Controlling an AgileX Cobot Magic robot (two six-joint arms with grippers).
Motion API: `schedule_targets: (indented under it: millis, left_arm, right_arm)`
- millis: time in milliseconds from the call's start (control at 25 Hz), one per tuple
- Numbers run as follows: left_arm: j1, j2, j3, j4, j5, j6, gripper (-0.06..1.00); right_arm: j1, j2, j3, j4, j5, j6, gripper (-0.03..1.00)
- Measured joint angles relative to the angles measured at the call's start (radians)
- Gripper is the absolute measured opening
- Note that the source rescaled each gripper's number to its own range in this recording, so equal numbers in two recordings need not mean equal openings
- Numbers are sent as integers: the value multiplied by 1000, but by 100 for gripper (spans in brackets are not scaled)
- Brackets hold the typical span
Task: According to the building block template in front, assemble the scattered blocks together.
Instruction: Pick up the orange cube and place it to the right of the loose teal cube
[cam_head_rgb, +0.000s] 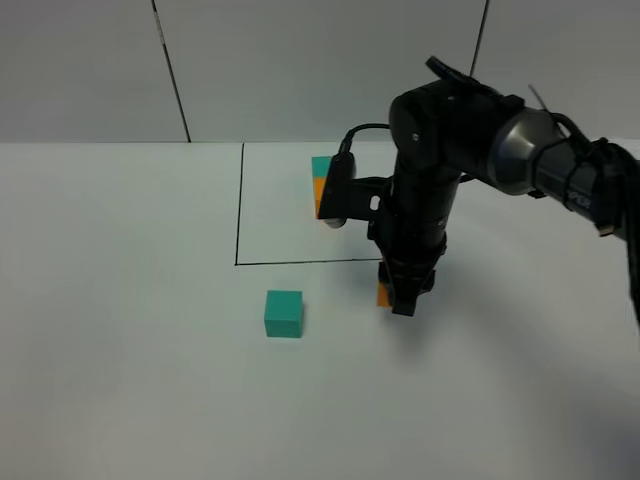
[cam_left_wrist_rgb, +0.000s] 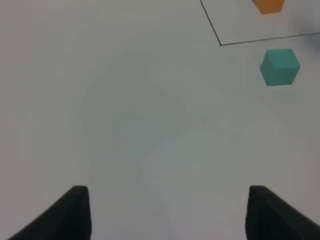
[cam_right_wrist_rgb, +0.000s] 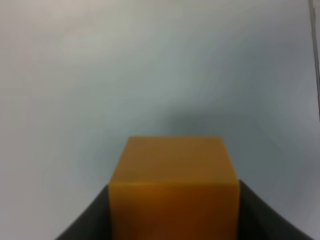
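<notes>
The left hand (cam_left_wrist_rgb: 168, 195) hangs with its fingers (cam_left_wrist_rgb: 75, 215) apart and nothing between them, well apart from the black drawn rectangle (cam_head_rgb: 240, 205) on the white tabletop (cam_head_rgb: 120, 300). Just outside the rectangle's near edge sits the loose teal cube (cam_head_rgb: 284, 313), and by its near right corner the right hand (cam_head_rgb: 403, 300) is clamped on the orange cube (cam_right_wrist_rgb: 172, 185) (whether it touches the tabletop, I cannot tell). Inside the rectangle, toward its far edge, lies the building block template (cam_head_rgb: 320, 180), partly hidden by the arm.
</notes>
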Motion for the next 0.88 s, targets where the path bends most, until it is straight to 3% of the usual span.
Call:
schedule_targets:
  millis: [400,880]
  left_arm:
    - [0,0,0,0,0,0,46]
    - [0,0,0,0,0,0,46]
  right_arm:
    - [71,116,-73,3,-36,-4,0]
    - [89,190,-115,60,-76,-4,0]
